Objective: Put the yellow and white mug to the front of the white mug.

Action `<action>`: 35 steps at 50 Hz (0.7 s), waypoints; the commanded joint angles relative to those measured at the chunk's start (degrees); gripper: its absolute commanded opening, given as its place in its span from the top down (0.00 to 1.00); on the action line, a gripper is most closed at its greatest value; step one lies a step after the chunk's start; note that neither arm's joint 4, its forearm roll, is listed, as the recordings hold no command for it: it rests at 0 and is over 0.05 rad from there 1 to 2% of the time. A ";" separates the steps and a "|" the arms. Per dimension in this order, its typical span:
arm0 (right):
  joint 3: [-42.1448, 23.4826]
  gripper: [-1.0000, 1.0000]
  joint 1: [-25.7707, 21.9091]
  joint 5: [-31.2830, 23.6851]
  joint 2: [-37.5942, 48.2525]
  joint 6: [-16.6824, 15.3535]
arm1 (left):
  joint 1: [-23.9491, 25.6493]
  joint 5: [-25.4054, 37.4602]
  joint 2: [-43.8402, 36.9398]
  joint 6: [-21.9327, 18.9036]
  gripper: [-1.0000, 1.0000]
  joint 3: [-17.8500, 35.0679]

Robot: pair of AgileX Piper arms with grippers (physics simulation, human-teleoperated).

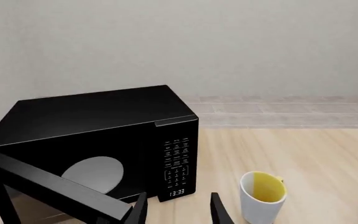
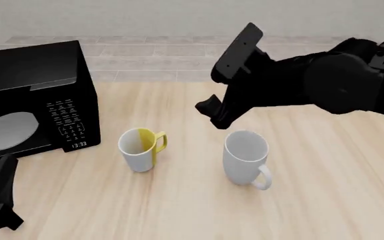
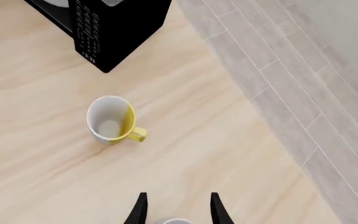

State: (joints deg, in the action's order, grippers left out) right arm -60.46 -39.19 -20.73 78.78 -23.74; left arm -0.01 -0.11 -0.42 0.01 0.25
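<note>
Hovering above the bench (image 2: 325,190), the right tool (image 2: 213,114) hangs just over and behind the white mug (image 2: 245,157), its fingers spread and holding nothing, which suggests it is lining up rather than gripping. The yellow and white mug (image 2: 139,149) stands upright well off to that tool's left, beside the microwave (image 2: 32,95). The left tool (image 1: 177,210) rests low near the microwave, fingers likewise spread and empty.
</note>
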 commanded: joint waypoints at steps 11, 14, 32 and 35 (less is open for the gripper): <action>-9.27 0.00 0.13 -2.29 13.46 -2.09 | 0.00 0.00 0.00 0.01 0.00 0.00; -10.05 0.00 -0.59 -2.31 15.04 -1.96 | 0.00 0.00 0.00 0.01 0.00 0.00; -15.33 0.00 -1.63 -2.45 24.22 -5.27 | 0.00 0.00 0.00 0.00 0.00 0.00; -15.91 0.00 -1.54 -2.42 25.16 -5.44 | 0.00 0.00 0.00 -0.01 0.00 0.00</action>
State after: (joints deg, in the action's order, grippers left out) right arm -73.69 -40.70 -23.02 99.47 -27.69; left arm -0.01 -0.11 -0.42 0.01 0.25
